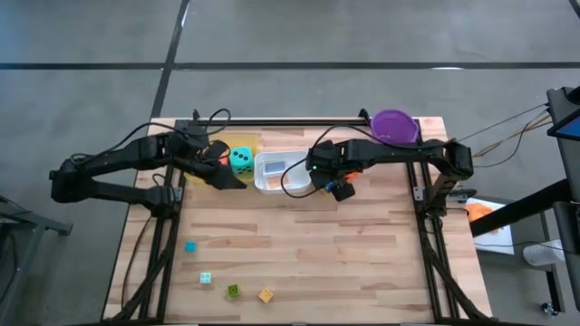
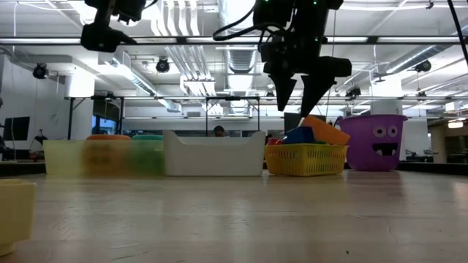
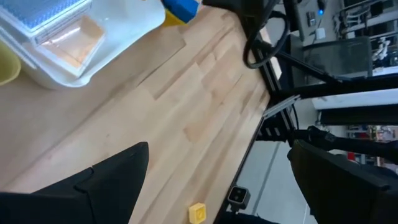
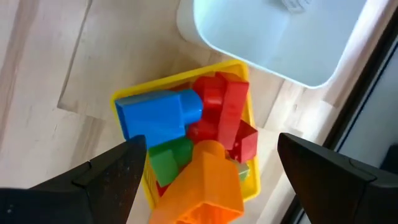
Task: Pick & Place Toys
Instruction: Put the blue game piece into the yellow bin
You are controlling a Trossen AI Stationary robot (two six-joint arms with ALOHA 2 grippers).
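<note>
My right gripper [image 4: 210, 143] hangs open above a small yellow basket [image 2: 306, 159] that holds blue [image 4: 158, 115], red [image 4: 224, 106], green and orange [image 4: 208, 180] blocks; it touches none of them. My left gripper [image 3: 217, 149] is open in the air near the yellow tray [image 2: 102, 157], in which a teal die [image 1: 241, 160] and an orange die rest. A white tray [image 1: 276, 172] between the two containers holds a blue card [image 3: 43, 12] and an orange card [image 3: 78, 43]. Several small blocks [image 1: 207, 278] lie loose on the table's near left.
A purple bucket [image 1: 394, 125] with a face stands at the far right corner. Bare wood lies across the table's middle and near right. A yellow block [image 2: 14, 212] sits close to the low camera. Cables trail along both arms.
</note>
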